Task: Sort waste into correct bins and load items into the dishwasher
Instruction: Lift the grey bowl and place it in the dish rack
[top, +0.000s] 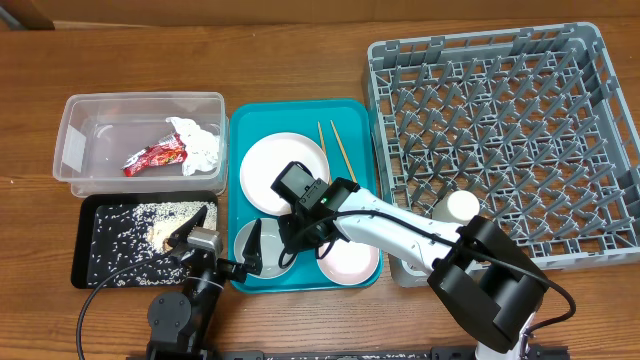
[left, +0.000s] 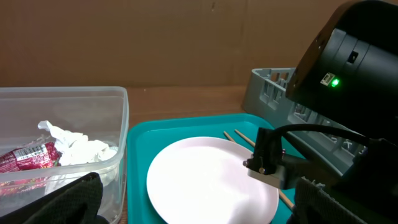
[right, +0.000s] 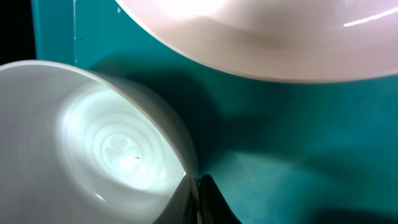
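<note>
Print on red-and-white snack wrapper (top: 155, 157) illegible; left gripper (top: 190, 230) spread; right gripper (top: 295, 241) clamps round white bowl (right: 112, 143), seven o'clock on teal plastic tray (top: 240, 125)

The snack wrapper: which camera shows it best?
Overhead: the snack wrapper lies fully visible in the clear tub. The left wrist view catches only one end through the wall; the right wrist view misses it.

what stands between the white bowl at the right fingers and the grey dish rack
A second round white bowl sits on the teal serving tray between that left white bowl and the large grey plastic dish rack. A small white cup stands in the rack's near-left corner. Lifting over should clear both.
</note>
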